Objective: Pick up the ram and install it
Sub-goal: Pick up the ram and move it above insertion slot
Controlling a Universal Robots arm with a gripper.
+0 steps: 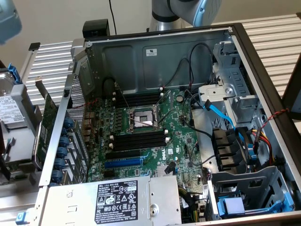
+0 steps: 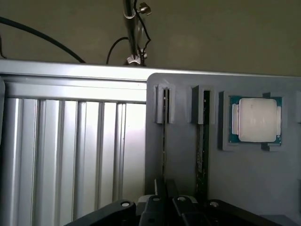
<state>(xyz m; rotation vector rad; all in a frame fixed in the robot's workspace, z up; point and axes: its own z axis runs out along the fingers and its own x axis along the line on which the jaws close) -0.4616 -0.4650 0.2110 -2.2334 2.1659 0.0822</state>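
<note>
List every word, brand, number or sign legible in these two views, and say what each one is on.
"DELL", it seems: white print on the motherboard.
Black label on the power supply: print too small to read.
White sticker on the case wall: too small.
Drive label at the exterior view's left: blurred.
Processor, wrist view: no text readable.

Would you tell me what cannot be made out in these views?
Wrist view: the ram stands edge-on in its holder, so its faces are hidden; the gripper covers one end.
Exterior view: the arm is cut by the top edge; the power supply label is too small to read.
</note>
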